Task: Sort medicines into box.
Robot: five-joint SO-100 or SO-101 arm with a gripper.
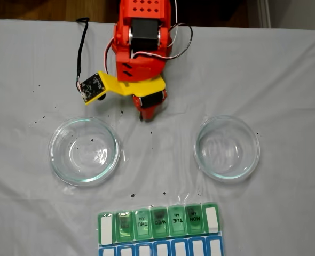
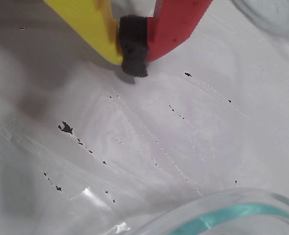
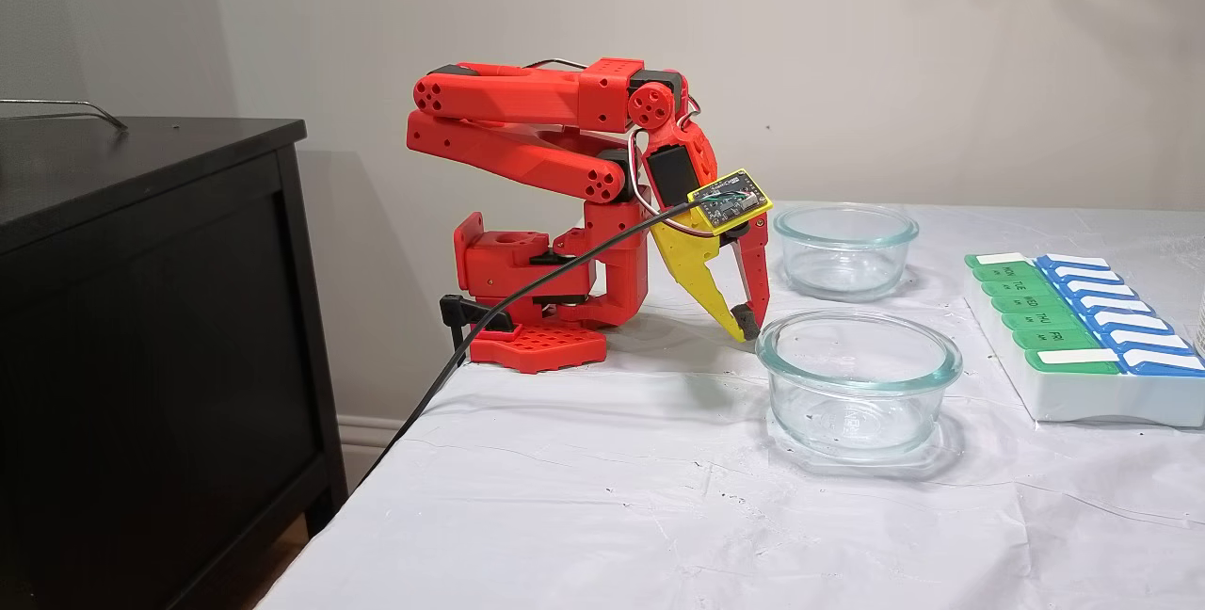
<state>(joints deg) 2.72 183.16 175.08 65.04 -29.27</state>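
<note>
The pill box (image 1: 158,223), a long organizer with translucent green lids marked MON to THU beside a blue row, sits well ahead of the gripper (image 2: 133,51), all lids down. The yellow and red fingers are pressed together on their dark foam pad, holding nothing, tip just above the white cloth (image 2: 149,147), between two glass dishes (image 1: 84,151).

One fixed camera overhead, looking straight down on surface (image 1: 285,69), hand (image 1: 143,117) near top. Other fixed camera at surface height, side-on, farther back, hand (image 3: 744,328) mid-frame. Wrist camera close behind hand (image 2: 133,51), facing down at surface. Both fixed views share dishes and box beyond hand.
</note>
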